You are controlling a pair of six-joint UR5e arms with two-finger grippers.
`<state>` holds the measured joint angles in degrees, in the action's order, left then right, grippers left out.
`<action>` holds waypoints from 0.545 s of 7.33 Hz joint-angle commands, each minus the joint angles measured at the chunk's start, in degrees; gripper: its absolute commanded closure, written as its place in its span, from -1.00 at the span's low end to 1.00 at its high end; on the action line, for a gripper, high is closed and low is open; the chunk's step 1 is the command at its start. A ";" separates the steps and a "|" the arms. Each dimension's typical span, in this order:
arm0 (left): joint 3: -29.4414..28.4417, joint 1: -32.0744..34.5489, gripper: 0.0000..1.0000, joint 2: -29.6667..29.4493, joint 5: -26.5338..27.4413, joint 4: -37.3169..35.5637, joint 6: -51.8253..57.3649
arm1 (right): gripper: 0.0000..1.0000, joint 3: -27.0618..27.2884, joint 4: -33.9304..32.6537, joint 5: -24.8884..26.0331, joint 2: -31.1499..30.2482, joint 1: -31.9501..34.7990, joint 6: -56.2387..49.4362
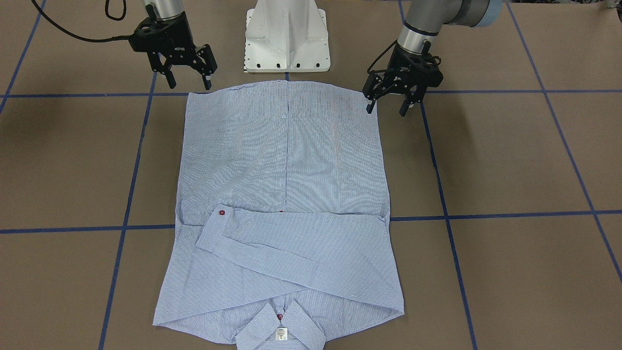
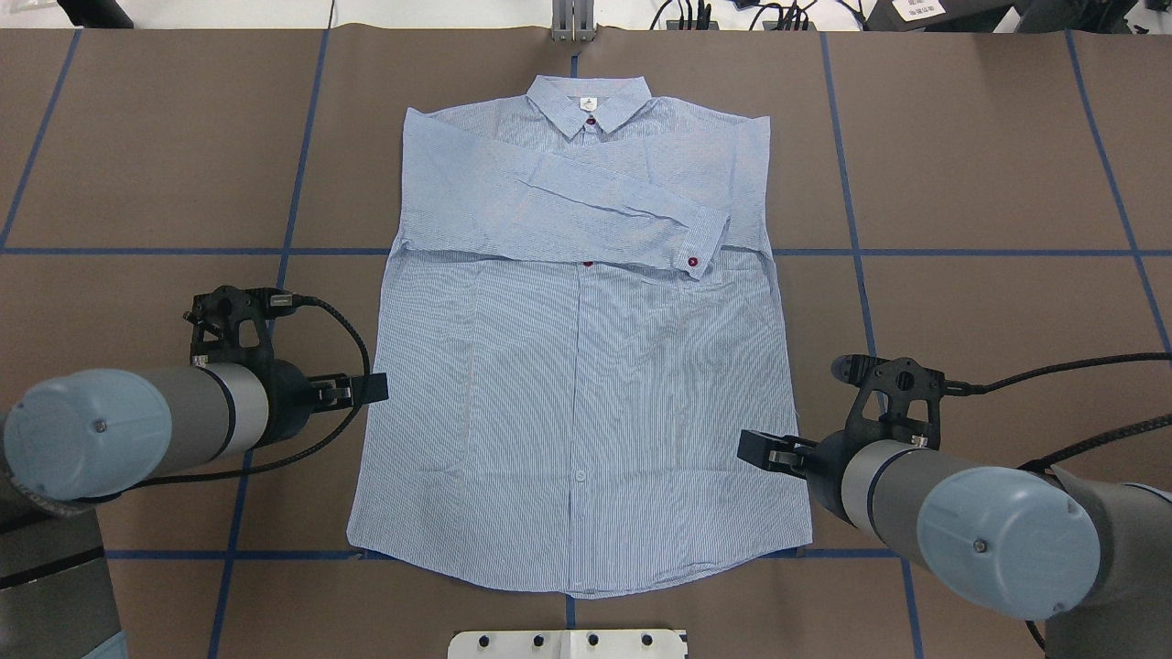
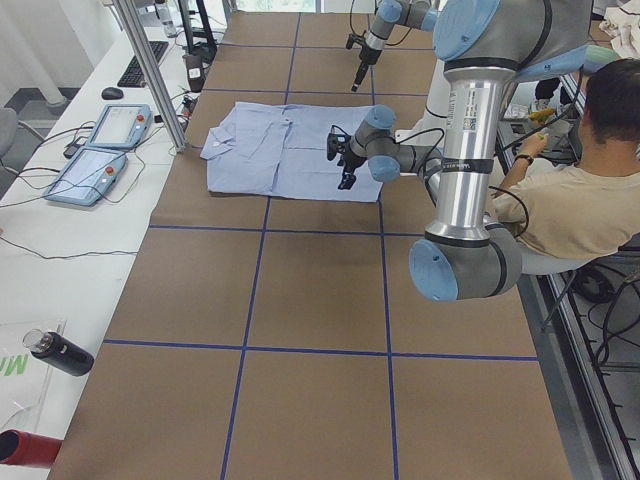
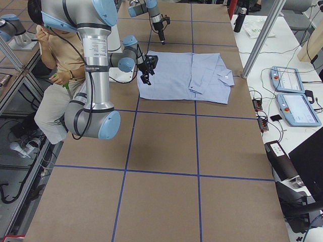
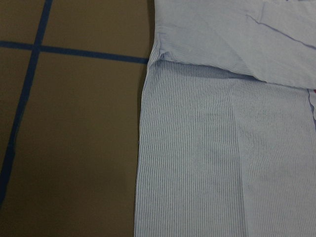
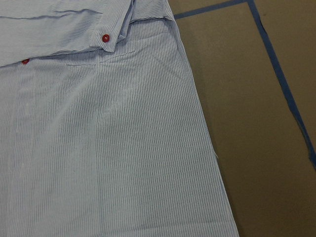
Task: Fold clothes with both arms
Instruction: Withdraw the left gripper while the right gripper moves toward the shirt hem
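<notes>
The light blue-and-white striped shirt [image 1: 286, 165] lies flat and buttoned, front up, on the brown table [image 1: 510, 160]. Both sleeves are folded across the chest, and the collar [image 2: 589, 99] is on the side away from me. The shirt also shows in the overhead view [image 2: 586, 384] and in both wrist views [image 5: 222, 148] [image 6: 98, 148]. My left gripper [image 1: 387, 109] is open and empty, hovering just beside the shirt's hem corner on my left. My right gripper [image 1: 189, 83] is open and empty, just above the opposite hem corner. No fingers show in the wrist views.
The white pedestal base [image 1: 286, 39] stands just behind the hem. Blue tape lines [image 1: 510, 214] grid the table. A seated operator [image 3: 560, 200] is beside the robot. Teach pendants [image 3: 100, 150] and bottles [image 3: 60, 352] lie on the white side bench.
</notes>
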<state>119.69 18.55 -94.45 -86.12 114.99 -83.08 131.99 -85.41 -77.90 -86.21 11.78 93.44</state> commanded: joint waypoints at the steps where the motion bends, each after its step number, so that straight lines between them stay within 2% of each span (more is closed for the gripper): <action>1: -0.59 -5.96 -0.81 1.38 2.00 0.67 -5.67 | -1.00 0.19 -0.02 0.74 -0.10 -0.35 0.34; 3: -1.64 -8.00 -0.33 1.38 2.01 0.33 -6.92 | -1.00 0.19 -0.02 0.82 0.08 -0.35 0.34; 4: -2.35 -8.61 -0.28 1.46 1.92 0.06 -6.75 | -1.00 0.19 -0.02 0.82 0.17 -0.35 0.34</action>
<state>118.19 10.85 -93.08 -84.18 115.35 -89.68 132.18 -85.43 -77.10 -86.15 11.43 93.77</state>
